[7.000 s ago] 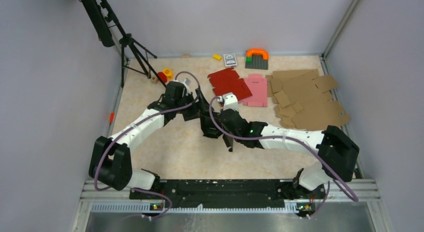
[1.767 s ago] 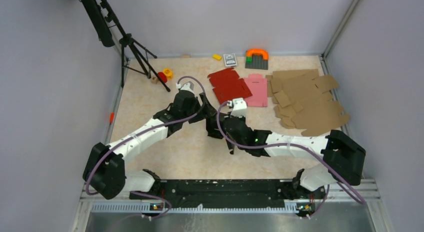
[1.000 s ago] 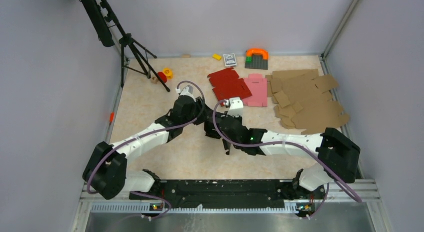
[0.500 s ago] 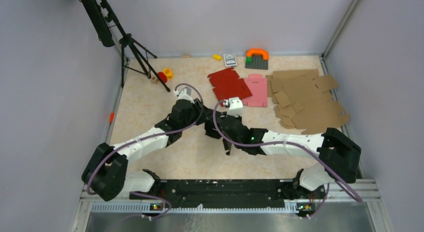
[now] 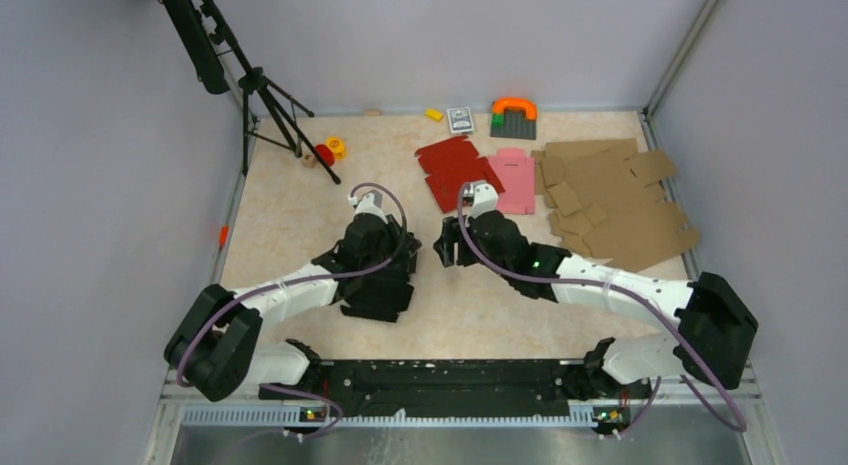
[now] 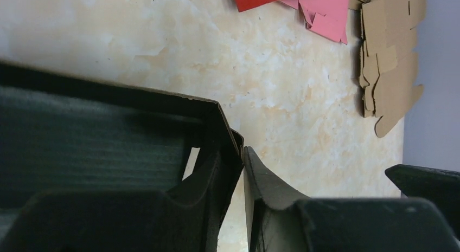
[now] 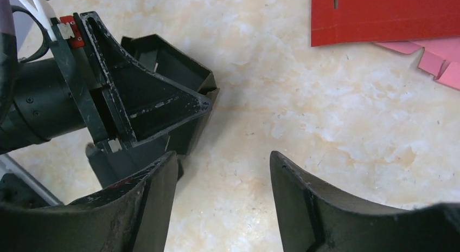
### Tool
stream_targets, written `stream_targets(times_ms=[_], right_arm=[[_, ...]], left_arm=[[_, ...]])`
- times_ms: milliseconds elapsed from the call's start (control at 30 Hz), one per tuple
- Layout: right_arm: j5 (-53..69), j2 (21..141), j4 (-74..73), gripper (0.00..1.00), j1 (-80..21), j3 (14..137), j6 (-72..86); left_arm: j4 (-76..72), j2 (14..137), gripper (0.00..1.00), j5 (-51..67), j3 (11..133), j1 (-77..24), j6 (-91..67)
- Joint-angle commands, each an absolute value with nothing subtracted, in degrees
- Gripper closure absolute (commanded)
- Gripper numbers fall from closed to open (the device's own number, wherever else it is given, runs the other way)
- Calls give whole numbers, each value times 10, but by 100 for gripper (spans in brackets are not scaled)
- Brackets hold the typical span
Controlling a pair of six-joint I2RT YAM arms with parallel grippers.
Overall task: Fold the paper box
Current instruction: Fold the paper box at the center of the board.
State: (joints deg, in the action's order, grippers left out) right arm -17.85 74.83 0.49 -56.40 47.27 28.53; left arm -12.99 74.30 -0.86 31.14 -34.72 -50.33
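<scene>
One black paper box [image 7: 172, 62], walls raised; right hand [image 7: 222, 159] apart; left hand [image 6: 242, 170] astride wall, cannot tell

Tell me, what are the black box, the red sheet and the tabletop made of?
Black box: probably thin matte card, judging by its creases and thin cut edges.
Red sheet: likewise flat matte card, with a cut slot.
Tabletop: smooth, hard-looking, with a beige marbled pattern; whether stone or printed laminate, I cannot tell.

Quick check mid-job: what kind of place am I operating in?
Probably a robot test cell: plain grey walls enclose the table, a tripod stands far-left, and brown cardboard blanks lie piled.
</scene>
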Motion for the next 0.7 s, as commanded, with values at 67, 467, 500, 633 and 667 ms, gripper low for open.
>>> stream_targets(times_ms=[67, 467, 500, 633, 667], right_arm=[[-27, 726, -15, 38, -507, 477, 251], [62, 773, 243, 41, -502, 315, 343], [53, 776, 244, 40, -502, 311, 347], [50, 786, 268, 41, -479, 291, 380], [58, 791, 275, 42, -471, 291, 388]], left_arm=[[-153, 735, 78, 25, 306, -349, -482], [-74, 754, 75, 116, 365, -337, -507], [-54, 757, 73, 118, 377, -337, -503], [28, 734, 70, 87, 409, -334, -470], [56, 723, 70, 76, 418, -331, -460]])
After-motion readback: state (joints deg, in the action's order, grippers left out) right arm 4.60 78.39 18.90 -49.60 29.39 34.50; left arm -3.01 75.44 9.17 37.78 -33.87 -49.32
